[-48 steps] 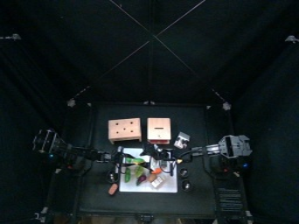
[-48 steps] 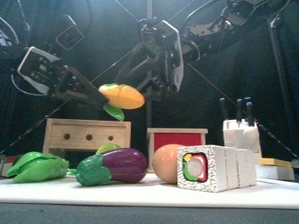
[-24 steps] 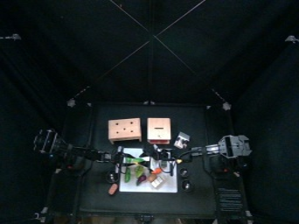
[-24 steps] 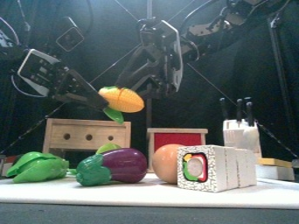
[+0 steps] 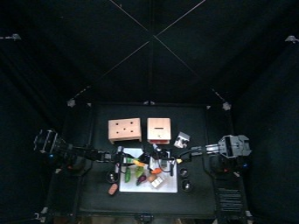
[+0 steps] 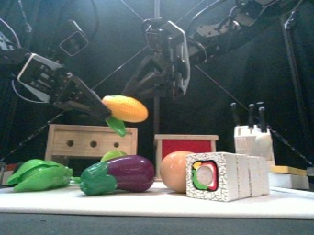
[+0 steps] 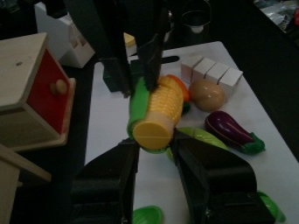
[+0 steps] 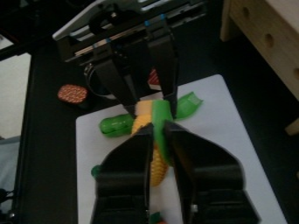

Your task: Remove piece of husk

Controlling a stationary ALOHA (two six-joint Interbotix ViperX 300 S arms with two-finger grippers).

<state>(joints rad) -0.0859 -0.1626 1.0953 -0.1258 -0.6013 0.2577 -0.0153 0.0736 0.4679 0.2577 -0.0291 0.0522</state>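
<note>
With the left gripper, holds a yellow plastic toy corn cob by one end, jaws closed firmly on it, up in the air and well above the white mat. With the right gripper, comes at the same cob from above and straddles the green husk leaf at its side, just ahead of the left fingertips.

Just changed: wide apart a second ago, now drawn in to a narrow gap on either side of the green plastic husk leaf. Also dipped the cob slightly in the front view while closing. Cannot tell from these views whether the right pads bite the husk alone or pinch cob and husk together.

Meaning for the task: looks like the end of the reach and the start of the grip, with nothing peeled yet and the husk still lying flat along the cob between both grippers. Next, probably needs a pull away from the left gripper while holding the cob steady there; risks slipping off the smooth leaf.
</note>
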